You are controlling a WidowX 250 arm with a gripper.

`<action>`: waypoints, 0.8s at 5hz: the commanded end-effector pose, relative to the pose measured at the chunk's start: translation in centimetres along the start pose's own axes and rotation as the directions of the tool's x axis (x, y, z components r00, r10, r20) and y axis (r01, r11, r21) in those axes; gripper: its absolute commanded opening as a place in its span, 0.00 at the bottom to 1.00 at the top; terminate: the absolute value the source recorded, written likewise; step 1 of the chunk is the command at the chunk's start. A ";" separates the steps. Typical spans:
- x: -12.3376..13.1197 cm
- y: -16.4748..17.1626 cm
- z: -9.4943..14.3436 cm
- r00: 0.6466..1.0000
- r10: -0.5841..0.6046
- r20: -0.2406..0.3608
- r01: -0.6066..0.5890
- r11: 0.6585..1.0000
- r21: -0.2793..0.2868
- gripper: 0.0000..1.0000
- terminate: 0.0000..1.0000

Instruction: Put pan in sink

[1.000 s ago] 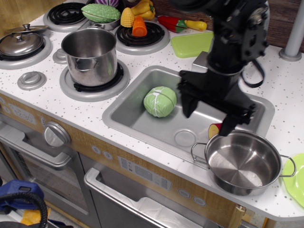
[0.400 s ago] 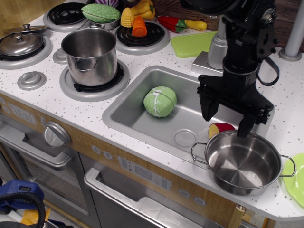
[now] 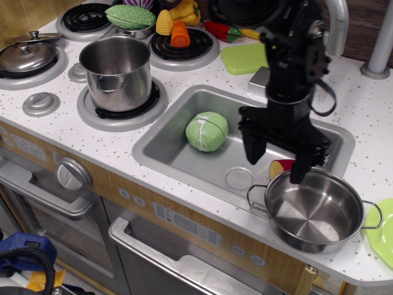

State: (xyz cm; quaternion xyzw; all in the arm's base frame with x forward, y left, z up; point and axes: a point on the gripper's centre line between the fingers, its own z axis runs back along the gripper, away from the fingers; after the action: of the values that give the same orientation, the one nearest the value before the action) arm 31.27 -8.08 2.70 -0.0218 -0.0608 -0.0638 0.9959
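Observation:
The pan, wide, shallow and shiny steel with two wire loop handles, sits on the white speckled counter at the sink's front right corner, its left handle overhanging the basin rim. The sink is a grey recessed basin with a round drain. My black gripper hangs open and empty over the sink's right part, fingers pointing down, just left of and above the pan's far left rim. One fingertip is close to the pan's rim; contact cannot be told.
A green cabbage lies in the sink. A red and yellow piece sits in the sink by the pan. A tall steel pot stands on a burner, a lidded pot far left. Toy vegetables, a green board and the faucet are behind.
The gripper swung right toward the pan's far rim, then came back left and slightly down. It stays open. The pan has not moved.

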 end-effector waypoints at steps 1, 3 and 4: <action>-0.3 0.8 -0.3 0.999 0.003 0.049 -0.001 0.999 -0.052 1.00 0.00; -0.7 0.9 -1.5 0.998 0.007 0.067 -0.003 0.998 -0.059 1.00 0.00; -0.5 0.8 -1.8 0.997 0.015 0.074 -0.009 0.997 -0.077 0.00 0.00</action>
State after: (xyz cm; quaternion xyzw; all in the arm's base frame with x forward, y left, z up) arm 30.53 -7.57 -0.08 -0.0646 -0.0768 -0.0596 0.9932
